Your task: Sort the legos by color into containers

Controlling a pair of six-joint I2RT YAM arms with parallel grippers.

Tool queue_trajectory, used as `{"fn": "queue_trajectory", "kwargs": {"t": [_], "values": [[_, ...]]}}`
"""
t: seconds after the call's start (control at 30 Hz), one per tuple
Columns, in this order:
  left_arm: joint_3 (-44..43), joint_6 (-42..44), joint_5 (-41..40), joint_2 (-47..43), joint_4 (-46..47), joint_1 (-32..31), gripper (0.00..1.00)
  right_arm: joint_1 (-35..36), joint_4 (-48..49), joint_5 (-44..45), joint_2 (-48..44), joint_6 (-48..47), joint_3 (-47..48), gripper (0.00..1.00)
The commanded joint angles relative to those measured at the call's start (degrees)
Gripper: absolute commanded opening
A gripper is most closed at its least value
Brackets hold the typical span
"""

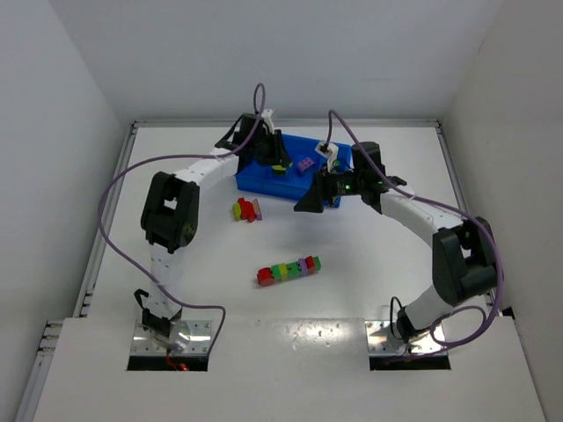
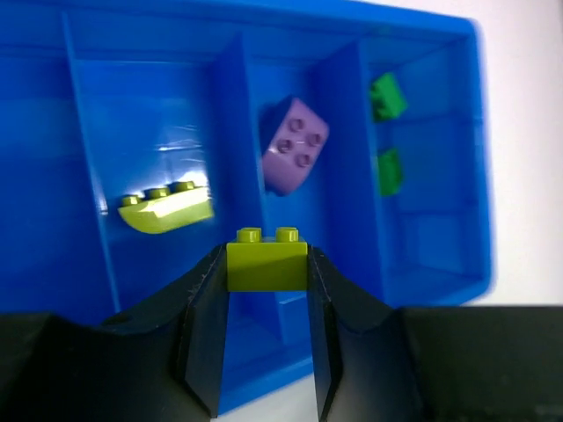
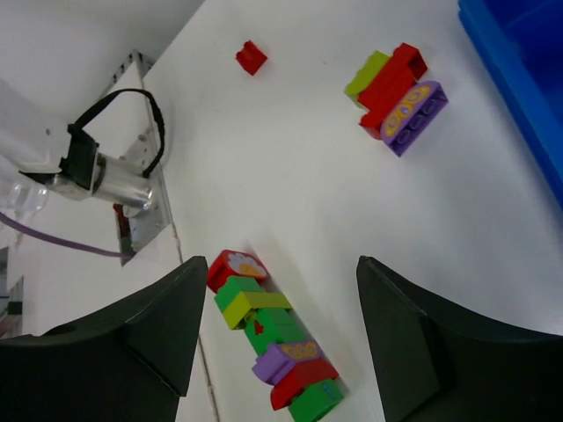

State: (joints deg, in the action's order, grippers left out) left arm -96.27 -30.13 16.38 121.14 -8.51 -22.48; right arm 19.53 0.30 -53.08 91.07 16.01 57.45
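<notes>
The blue tray [image 1: 255, 178] with four compartments stands at the back middle. My left gripper [image 1: 278, 164] hovers over it, shut on a yellow-green brick [image 2: 266, 264]. In the left wrist view the tray [image 2: 141, 97] holds a yellow brick [image 2: 167, 207], a purple brick [image 2: 295, 145] and two green bricks [image 2: 387, 95], each colour in its own compartment. My right gripper [image 1: 310, 200] is open and empty, just in front of the tray. A multicoloured strip [image 1: 288, 270] lies mid-table and also shows in the right wrist view [image 3: 273, 343]. A red, yellow and purple cluster [image 1: 246, 209] lies left of my right gripper.
A single small red brick [image 3: 251, 57] lies on the table left of the cluster [image 3: 396, 88]. The tray's corner [image 3: 519, 61] shows at the right of the right wrist view. White walls close the table on three sides. Purple cables loop over both arms.
</notes>
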Motion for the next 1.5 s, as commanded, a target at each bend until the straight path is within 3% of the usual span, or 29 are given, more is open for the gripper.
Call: {"fn": "queue_trajectory", "kwargs": {"t": [0.0,0.1,0.17,0.2,0.3,0.37,0.53,0.7,0.9,1.03,1.23,1.37,1.47], "values": [[-3.6,4.1,-8.9,1.1,-3.3,-0.5,0.1,-0.5,-1.3,2.8,-2.6,-3.2,3.2,0.7],[-4.2,4.1,-11.5,2.4,-4.0,-0.5,0.16,-1.1,-2.6,4.7,-2.6,-3.7,3.7,0.7],[-4.8,4.6,-13.0,3.1,-4.0,-0.5,0.37,-1.1,-2.6,6.1,-2.6,-3.7,3.7,0.7],[-5.6,4.6,-13.6,3.1,-4.0,-0.5,0.58,-1.1,-3.5,6.6,-2.6,-4.4,4.3,0.71],[-6.9,4.6,-13.3,3.7,-4.0,-0.5,0.88,-1.1,-4.3,8.5,-2.0,-5.6,5.7,0.72],[-6.9,4.6,-11.2,3.1,-3.1,-0.5,0.98,-1.1,-5.0,12.0,-1.5,-7.5,6.5,0.72],[-3.1,-0.1,3.9,-6.5,3.1,4.2,1.0,3.0,-7.7,16.1,1.1,-15.6,11.3,0.69],[1.1,-3.1,8.4,-20.2,4.6,13.4,1.0,8.5,-9.1,13.3,7.5,-23.3,19.0,0.69],[-0.9,7.7,8.7,-28.0,-13.9,31.7,1.0,21.1,-12.8,12.6,21.9,-32.9,32.5,0.86],[7.7,13.2,10.8,-33.9,-20.6,44.1,1.0,28.3,-10.5,11.1,30.1,-37.6,39.8,0.88],[18.9,15.5,16.8,-41.9,-23.2,54.5,1.0,33.5,-0.1,12.3,41.5,-34.6,46.5,0.88],[23.4,15.5,20.6,-44.0,-24.4,58.0,1.0,35.7,15.1,18.2,46.5,-27.2,46.0,0.91],[23.9,16.1,22.2,-44.6,-25.1,59.3,1.0,36.2,15.4,20.2,52.7,-24.6,53.3,0.91]]}}
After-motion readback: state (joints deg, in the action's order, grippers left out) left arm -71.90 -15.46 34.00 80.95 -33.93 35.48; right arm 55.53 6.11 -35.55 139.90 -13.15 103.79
